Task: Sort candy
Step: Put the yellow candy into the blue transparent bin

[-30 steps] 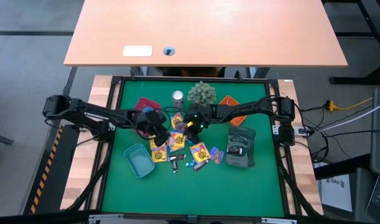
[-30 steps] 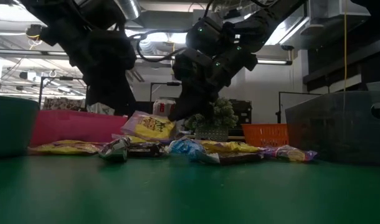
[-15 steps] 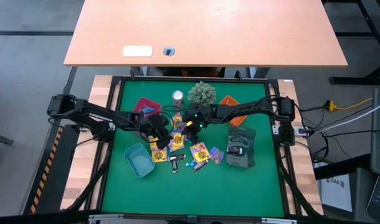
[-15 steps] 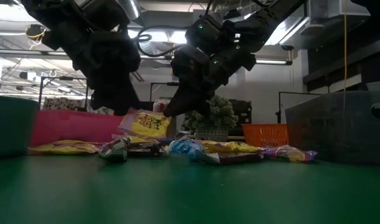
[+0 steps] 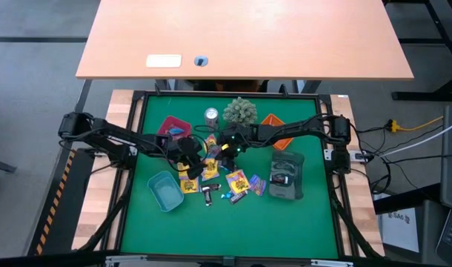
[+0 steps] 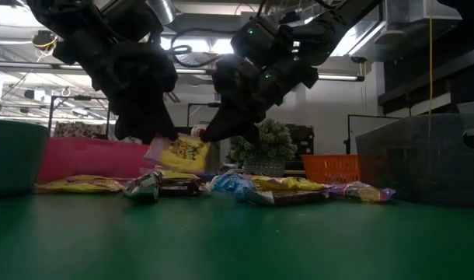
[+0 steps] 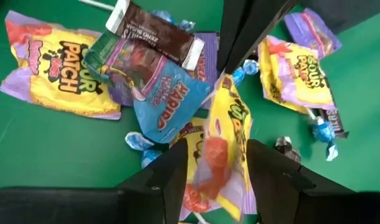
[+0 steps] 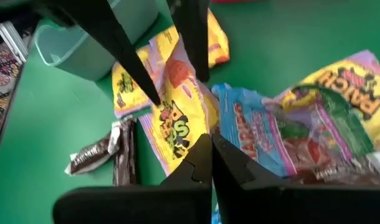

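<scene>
While lifted above the candy pile (image 5: 215, 178), one yellow packet (image 7: 222, 152) between both grippers' jaws: right pinched shut, left straddling.

We are reading "SOUR PATCH KIDS" on a flat yellow-and-purple candy packet (image 7: 60, 65), "HARIBO" on a light-blue plastic candy bag (image 7: 167, 107), and "PATCH" on another yellow packet (image 8: 358, 93). Other print is proving illegible.
</scene>
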{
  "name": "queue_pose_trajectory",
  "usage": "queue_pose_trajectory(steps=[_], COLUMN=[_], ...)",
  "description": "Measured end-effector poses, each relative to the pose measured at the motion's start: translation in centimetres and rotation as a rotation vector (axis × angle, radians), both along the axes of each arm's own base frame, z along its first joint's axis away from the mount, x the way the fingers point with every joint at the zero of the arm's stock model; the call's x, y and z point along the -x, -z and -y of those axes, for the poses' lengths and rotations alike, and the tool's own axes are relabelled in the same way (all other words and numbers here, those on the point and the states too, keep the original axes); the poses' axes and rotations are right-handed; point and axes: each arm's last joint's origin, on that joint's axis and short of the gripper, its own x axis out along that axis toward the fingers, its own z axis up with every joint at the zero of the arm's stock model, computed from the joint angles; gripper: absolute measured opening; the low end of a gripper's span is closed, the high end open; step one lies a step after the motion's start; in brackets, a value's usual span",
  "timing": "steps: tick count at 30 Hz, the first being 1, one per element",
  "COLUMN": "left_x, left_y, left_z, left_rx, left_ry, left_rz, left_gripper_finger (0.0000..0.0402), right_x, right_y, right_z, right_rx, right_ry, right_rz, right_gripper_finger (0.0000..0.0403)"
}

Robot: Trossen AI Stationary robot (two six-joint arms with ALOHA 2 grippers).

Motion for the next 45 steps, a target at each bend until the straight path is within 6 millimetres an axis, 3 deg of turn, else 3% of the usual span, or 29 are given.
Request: queue_pose_trajectory(steps=[14, 25, 37, 45], left_x=[0.0, 0.0, 0.1, 0.5], left_y=[0.0, 0.0, -0.2, -1.2], left_z=[0.0, -0.1, 0.0, 0.0], left_rx=[-0.003, -0.009, -0.039, -0.038], left_ry=[-0.002, -0.004, 0.033, 0.034], left_rz=[-0.001, -0.001, 0.007, 0.043], left_gripper_finger=[0.0009, 0.0002, 0.0002, 0.0002], right_x=[-0.1, -0.1, -0.1, -0.7], right_y=[-0.2, -0.1, -0.3, -2.0], right_z=[0.0, 0.0, 0.1, 0.2], right_rx=[0.001, -0.001, -0.002, -0.007], right_ry=[0.002, 0.003, 0.004, 0.004], right_rz=[0.021, 0.019, 0.011, -0.044], right_gripper_finger=[0.0001, 0.002, 0.0134, 0.0149])
